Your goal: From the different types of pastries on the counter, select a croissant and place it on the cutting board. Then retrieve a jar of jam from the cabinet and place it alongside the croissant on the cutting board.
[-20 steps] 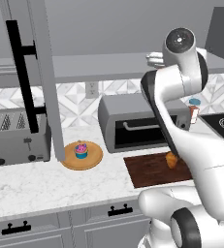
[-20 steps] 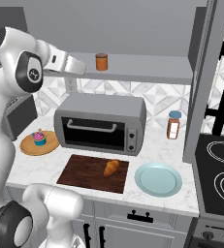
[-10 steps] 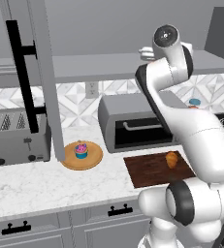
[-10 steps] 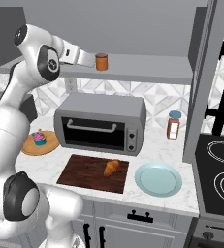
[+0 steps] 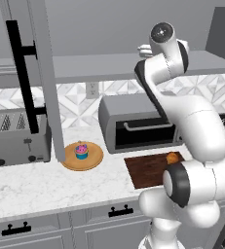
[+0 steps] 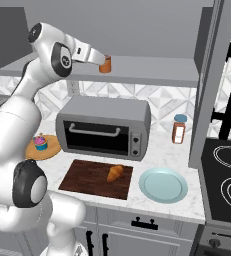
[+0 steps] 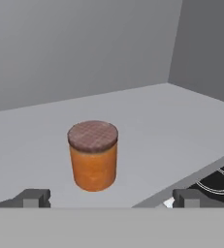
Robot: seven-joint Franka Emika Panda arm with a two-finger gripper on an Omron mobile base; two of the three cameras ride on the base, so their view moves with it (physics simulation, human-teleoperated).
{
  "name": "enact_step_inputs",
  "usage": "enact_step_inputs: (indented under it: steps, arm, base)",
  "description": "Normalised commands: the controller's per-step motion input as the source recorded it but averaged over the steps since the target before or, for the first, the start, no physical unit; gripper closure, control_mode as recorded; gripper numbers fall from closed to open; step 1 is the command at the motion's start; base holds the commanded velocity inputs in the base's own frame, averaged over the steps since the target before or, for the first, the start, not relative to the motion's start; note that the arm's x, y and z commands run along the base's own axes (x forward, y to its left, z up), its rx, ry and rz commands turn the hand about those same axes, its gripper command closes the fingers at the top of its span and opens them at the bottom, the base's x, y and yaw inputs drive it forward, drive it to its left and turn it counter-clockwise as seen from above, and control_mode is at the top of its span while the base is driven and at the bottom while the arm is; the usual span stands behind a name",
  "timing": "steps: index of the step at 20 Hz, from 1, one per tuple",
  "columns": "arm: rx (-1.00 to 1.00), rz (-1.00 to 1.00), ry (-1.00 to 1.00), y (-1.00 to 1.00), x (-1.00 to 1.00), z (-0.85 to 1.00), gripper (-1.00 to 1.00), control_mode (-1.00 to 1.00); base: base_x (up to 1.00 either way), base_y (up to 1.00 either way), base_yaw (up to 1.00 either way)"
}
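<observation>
An orange jam jar (image 7: 93,155) with a brown lid stands upright on the grey cabinet shelf (image 6: 152,70). In the right base view the jam jar (image 6: 105,64) is just beyond my gripper (image 6: 99,58). The gripper (image 7: 111,198) is open; its fingertips (image 7: 36,197) stand wide apart, just short of the jar and not touching it. The croissant (image 6: 114,173) lies on the dark wooden cutting board (image 6: 87,180) in front of the toaster oven. From the left base view, the croissant (image 5: 173,158) sits at the cutting board's (image 5: 148,170) far right, partly behind my arm.
A toaster oven (image 6: 104,127) stands under the shelf. A cupcake (image 5: 82,151) sits on a wooden plate, a toaster (image 5: 16,141) to its left. A teal plate (image 6: 163,184) and a blue-lidded jar (image 6: 179,129) are right of the board. The open cabinet door (image 5: 43,78) hangs left.
My arm has reached further along the shelf, bringing the gripper right up to the jam jar. The croissant and the board have not moved.
</observation>
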Motion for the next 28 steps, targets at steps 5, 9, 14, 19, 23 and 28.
enact_step_inputs:
  steps: [5, 9, 14, 19, 23, 28]
  arm:
    - [0.00, 0.00, 0.00, -0.03, 0.28, -0.13, -1.00, -1.00]
    - [0.00, 0.00, 0.00, -0.02, 0.22, -0.08, -1.00, -1.00]
    - [0.00, 0.00, 0.00, -0.11, 0.23, -0.06, -1.00, -1.00]
    - [0.00, 0.00, 0.00, -0.16, 0.25, -0.06, -1.00, -1.00]
    - [0.00, 0.00, 0.00, -0.12, 0.23, -0.09, -1.00, -1.00]
    - [0.00, 0.00, 0.00, -0.04, 0.23, -0.15, -1.00, -1.00]
  base:
    - [0.00, 0.00, 0.00]
    - [0.00, 0.00, 0.00]
    - [0.00, 0.00, 0.00]
    - [0.00, 0.00, 0.00]
    - [0.00, 0.00, 0.00]
    - [0.00, 0.00, 0.00]
